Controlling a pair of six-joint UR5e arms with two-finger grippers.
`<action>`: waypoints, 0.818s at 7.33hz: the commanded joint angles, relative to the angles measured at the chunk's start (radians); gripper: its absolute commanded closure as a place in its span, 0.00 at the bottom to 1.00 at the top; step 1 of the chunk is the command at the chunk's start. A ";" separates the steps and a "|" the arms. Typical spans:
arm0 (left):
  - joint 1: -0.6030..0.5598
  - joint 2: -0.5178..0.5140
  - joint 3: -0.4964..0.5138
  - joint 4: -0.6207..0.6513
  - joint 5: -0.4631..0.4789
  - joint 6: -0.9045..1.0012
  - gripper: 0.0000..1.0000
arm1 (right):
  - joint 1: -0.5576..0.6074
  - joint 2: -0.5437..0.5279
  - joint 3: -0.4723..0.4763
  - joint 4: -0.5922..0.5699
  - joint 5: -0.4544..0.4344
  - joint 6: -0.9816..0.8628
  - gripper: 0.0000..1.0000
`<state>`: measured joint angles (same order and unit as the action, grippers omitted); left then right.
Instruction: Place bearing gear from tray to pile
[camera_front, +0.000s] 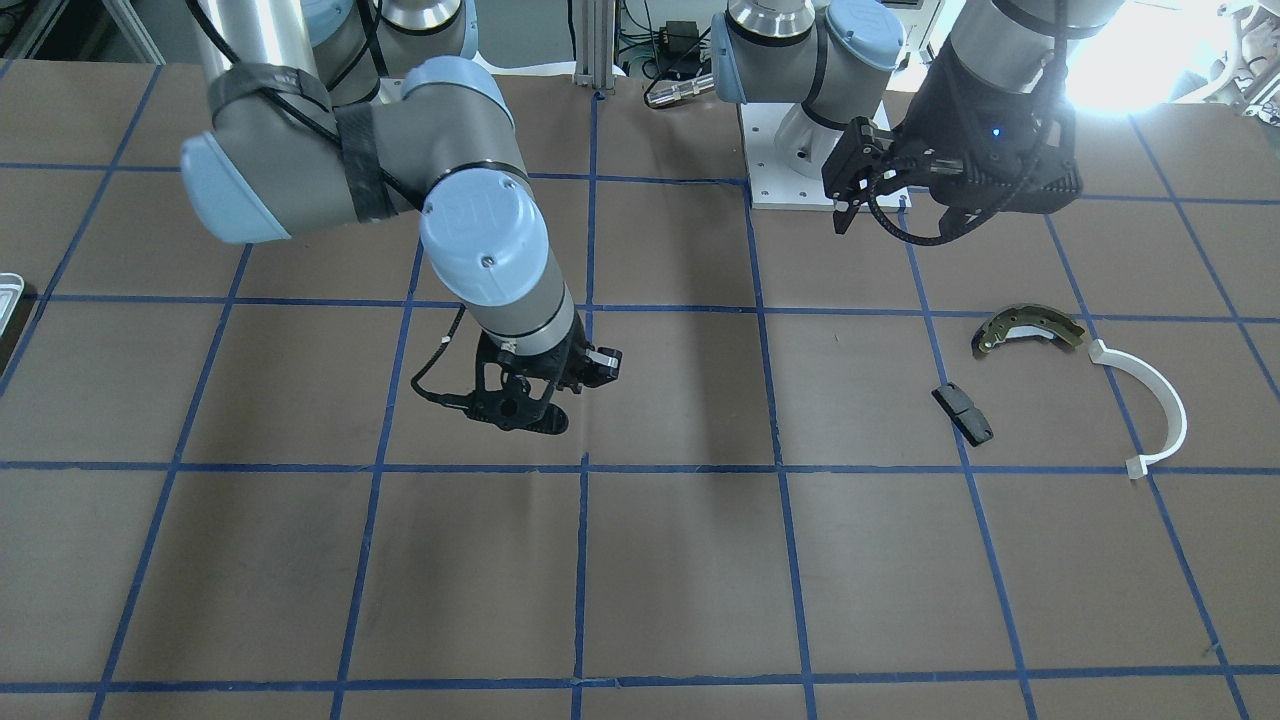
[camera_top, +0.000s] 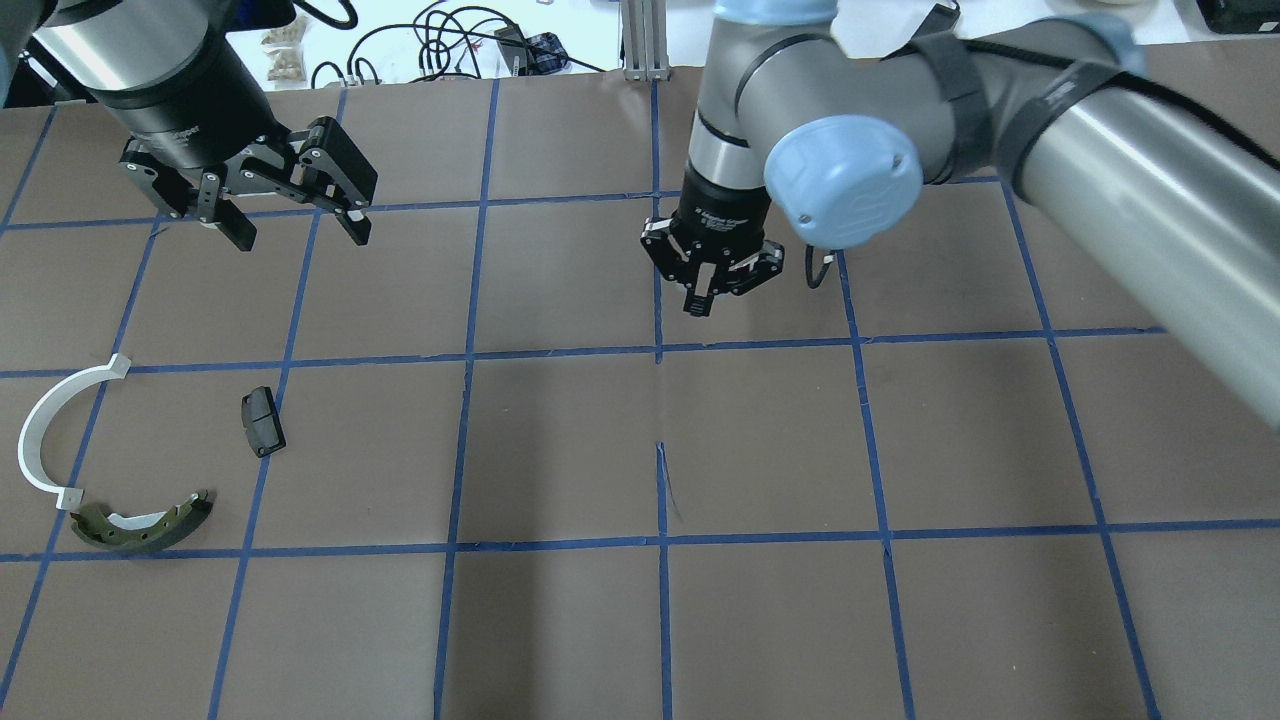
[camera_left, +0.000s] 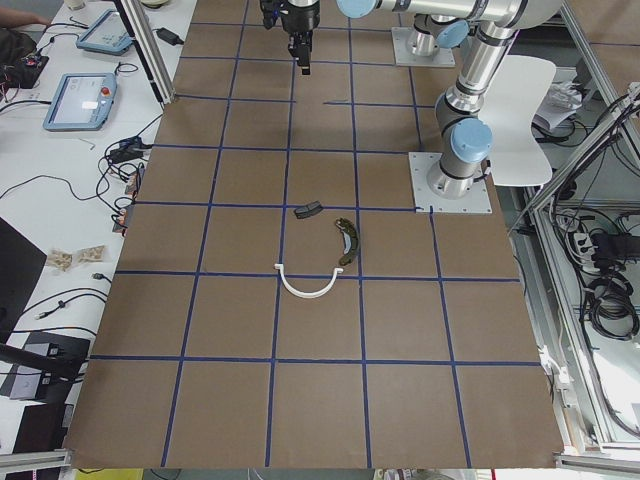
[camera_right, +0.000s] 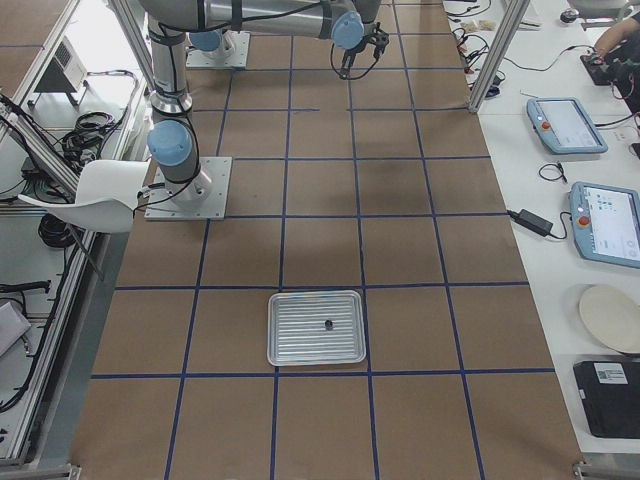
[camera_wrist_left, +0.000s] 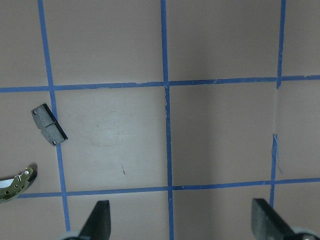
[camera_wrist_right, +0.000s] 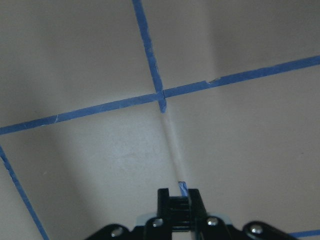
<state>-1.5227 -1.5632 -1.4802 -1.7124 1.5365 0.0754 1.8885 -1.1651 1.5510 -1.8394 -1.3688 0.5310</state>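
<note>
The tray (camera_right: 290, 352) lies at the table's end on my right, with one small dark part (camera_right: 328, 324) in it, too small to name; its corner shows in the front view (camera_front: 8, 290). The pile is the olive brake shoe (camera_top: 140, 528), white arc (camera_top: 35, 430) and black block (camera_top: 262, 420), at my left. My right gripper (camera_top: 702, 302) hangs shut over the table's middle; it holds a small dark part between its fingertips (camera_wrist_right: 179, 199). My left gripper (camera_top: 290, 225) is open and empty, high, beyond the pile; the block (camera_wrist_left: 48, 124) shows below it.
Brown table with a blue tape grid. The arms' white base plate (camera_front: 790, 170) stands at the robot's edge. A bench with tablets (camera_right: 605, 220) and cables runs along the far side. A white chair (camera_right: 95, 195) stands behind the robot.
</note>
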 joint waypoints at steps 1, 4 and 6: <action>0.001 0.000 0.000 -0.001 0.001 0.001 0.00 | 0.038 0.085 0.012 -0.108 0.056 0.033 1.00; -0.002 0.000 -0.002 -0.001 0.001 0.001 0.00 | 0.037 0.068 -0.003 -0.104 0.037 0.035 0.00; -0.002 0.000 -0.002 -0.001 0.001 0.000 0.00 | -0.035 -0.014 -0.008 -0.086 0.033 -0.037 0.00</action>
<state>-1.5239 -1.5631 -1.4817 -1.7135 1.5370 0.0764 1.8993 -1.1269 1.5452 -1.9362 -1.3326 0.5432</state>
